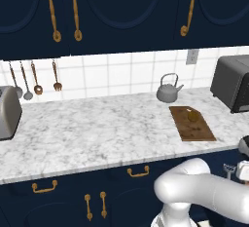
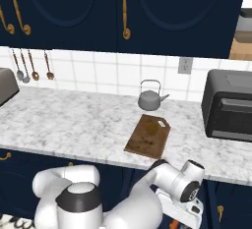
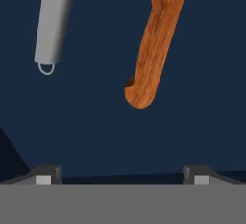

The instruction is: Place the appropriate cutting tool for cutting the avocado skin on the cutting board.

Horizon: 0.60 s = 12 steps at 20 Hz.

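Wooden handle [image 3: 153, 45] ahead of open claw [image 3: 122, 174].

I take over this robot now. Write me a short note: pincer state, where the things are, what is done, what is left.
Pincer: open, holding nothing, low below the counter edge, facing a wooden handle and a grey handle on a dark blue surface.
Cutting board: on the counter, in front of the kettle.
Avocado: lies on the board.
Done: no tool taken.
Left: grasp the right cutting tool and lay it on the board.
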{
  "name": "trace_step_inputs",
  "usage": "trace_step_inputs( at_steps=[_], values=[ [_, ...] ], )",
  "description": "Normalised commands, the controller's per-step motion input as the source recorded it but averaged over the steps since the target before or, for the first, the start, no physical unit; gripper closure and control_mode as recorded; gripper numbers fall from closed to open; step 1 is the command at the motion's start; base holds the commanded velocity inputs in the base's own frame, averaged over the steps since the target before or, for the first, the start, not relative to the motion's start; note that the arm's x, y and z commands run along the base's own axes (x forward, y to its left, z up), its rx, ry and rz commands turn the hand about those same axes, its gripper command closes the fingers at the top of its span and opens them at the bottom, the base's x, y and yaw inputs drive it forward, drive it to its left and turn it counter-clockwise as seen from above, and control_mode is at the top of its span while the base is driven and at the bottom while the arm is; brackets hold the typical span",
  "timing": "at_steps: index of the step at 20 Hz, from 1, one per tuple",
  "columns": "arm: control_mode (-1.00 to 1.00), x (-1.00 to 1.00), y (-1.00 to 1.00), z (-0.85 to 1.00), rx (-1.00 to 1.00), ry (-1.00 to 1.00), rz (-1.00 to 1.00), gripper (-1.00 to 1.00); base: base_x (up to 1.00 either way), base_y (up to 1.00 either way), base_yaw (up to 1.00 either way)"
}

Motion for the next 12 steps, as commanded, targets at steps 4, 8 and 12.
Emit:
trace_step_inputs(
  at_steps=[4,8,12],
  values=[
    [-1.00,0.41,-0.01,-0.44,0.00,0.00,0.00,-1.00,0.00,0.00,0.00],
    [-1.00,0.41,0.00,-0.38,0.00,0.00,0.00,-1.00,0.00,0.00,0.00],
    [-1.00,0.20,0.00,-0.52,0.00,0.01,0.00,-1.00,0.00,0.00,0.00]
  ],
)
